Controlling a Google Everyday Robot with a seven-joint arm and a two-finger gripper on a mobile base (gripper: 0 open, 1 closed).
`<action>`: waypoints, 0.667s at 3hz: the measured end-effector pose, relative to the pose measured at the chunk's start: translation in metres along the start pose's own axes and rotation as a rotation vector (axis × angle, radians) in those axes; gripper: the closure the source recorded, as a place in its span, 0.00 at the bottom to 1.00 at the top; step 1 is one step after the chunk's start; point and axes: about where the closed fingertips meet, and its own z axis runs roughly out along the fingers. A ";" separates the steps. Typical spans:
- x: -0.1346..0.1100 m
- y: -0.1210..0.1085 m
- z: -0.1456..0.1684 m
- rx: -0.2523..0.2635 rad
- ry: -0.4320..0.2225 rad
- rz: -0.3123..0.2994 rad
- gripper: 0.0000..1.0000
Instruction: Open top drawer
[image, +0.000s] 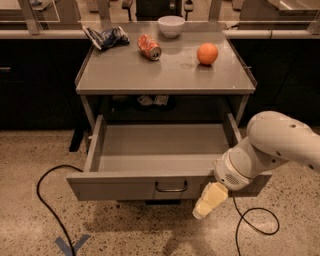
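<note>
The top drawer (120, 187) of the grey metal cabinet stands pulled far out, its broad shallow grey tray (160, 145) bare. Its small dark wire handle (171, 187) sits at the centre of the front. My gripper (206, 203), with pale yellowish fingers, hangs in front of the drawer's front, to the right of the handle and a little below it, apart from it. The white arm (270, 147) reaches in from the right and covers the drawer's right front corner.
On the cabinet top (125, 75) lie a white bowl (171, 25), an orange (207, 53), a crushed red can (149, 47) and a dark crumpled bag (106, 36). Black cables (45, 200) run over the speckled floor at left and right. Blue tape (72, 245) marks the floor.
</note>
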 end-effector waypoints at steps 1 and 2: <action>0.020 0.023 -0.008 0.009 0.017 0.049 0.00; 0.020 0.023 -0.008 0.009 0.017 0.049 0.00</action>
